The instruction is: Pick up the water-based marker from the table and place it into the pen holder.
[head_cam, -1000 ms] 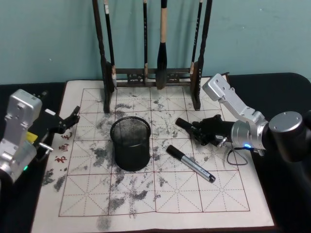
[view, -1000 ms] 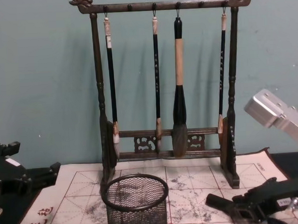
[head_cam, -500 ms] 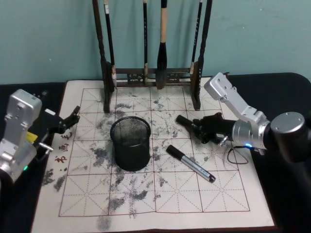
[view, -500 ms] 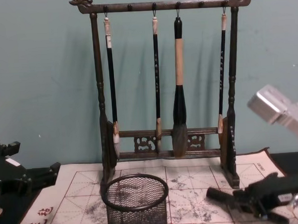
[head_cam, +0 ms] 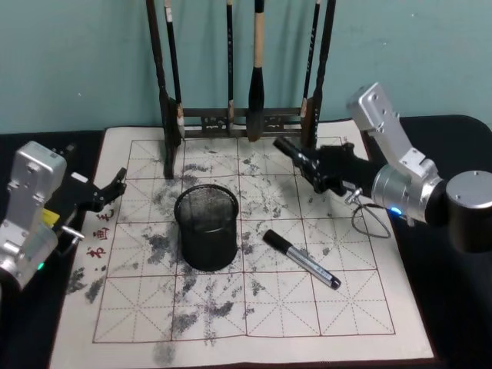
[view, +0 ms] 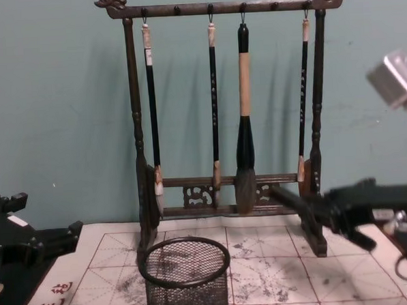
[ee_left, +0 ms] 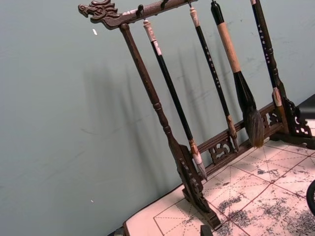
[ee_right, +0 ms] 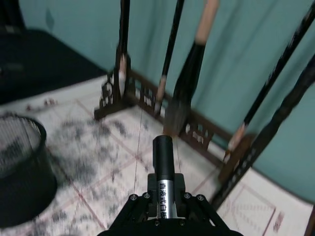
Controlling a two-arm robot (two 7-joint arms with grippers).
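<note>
My right gripper (head_cam: pixel 314 166) hangs above the back right of the table's mat (head_cam: pixel 346 307), shut on a water-based marker (head_cam: pixel 289 148) with a black cap and silver barrel. The cap points toward the brush rack. The right wrist view shows the marker (ee_right: pixel 163 157) sticking out past the gripper (ee_right: pixel 165 206). In the chest view the marker (view: pixel 289 197) is well above the mat. The black mesh pen holder (head_cam: pixel 206 227) (view: pixel 186 276) stands left of and lower than it. My left gripper (head_cam: pixel 104 192) is parked open at the mat's left edge.
A second marker of the same kind (head_cam: pixel 301 260) lies on the mat right of the holder. The tall wooden brush rack (head_cam: pixel 243 115) with several hanging brushes stands along the back, close to the held marker's cap. A thin cable loop (head_cam: pixel 373 223) lies at the right.
My right gripper has lifted the held marker off the mat level and carried it back toward the brush rack. The left arm and the marker on the mat have not moved.
</note>
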